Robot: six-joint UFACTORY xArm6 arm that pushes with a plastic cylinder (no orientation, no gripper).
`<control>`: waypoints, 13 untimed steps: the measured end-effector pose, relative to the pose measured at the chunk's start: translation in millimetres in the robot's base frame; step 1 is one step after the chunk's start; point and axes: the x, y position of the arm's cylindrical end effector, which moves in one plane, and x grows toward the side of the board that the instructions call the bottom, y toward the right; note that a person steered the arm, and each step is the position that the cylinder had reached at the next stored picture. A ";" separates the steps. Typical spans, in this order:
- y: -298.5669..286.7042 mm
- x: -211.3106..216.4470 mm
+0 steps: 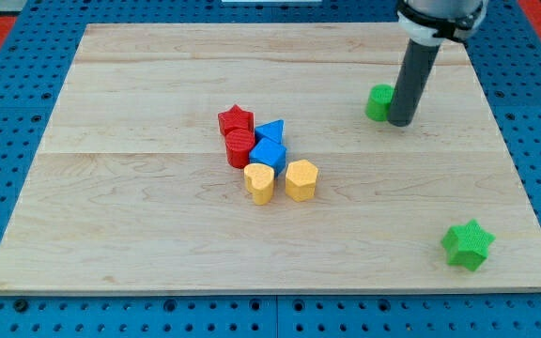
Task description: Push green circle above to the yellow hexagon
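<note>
The green circle (pixel 378 102) lies at the view's upper right, partly hidden behind the rod. My tip (pixel 401 121) rests on the board just right of it, touching or nearly touching it. The yellow hexagon (pixel 301 179) sits near the middle of the board, well to the lower left of the green circle. A yellow heart-like block (pixel 260 183) lies just left of the hexagon.
A cluster sits above the yellow blocks: a red star (pixel 236 120), a red block (pixel 240 148), a blue triangle (pixel 271 130) and a blue block (pixel 268 154). A green star (pixel 468 244) lies at the lower right near the wooden board's edge (pixel 270 286).
</note>
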 end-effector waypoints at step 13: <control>-125.4 -42.2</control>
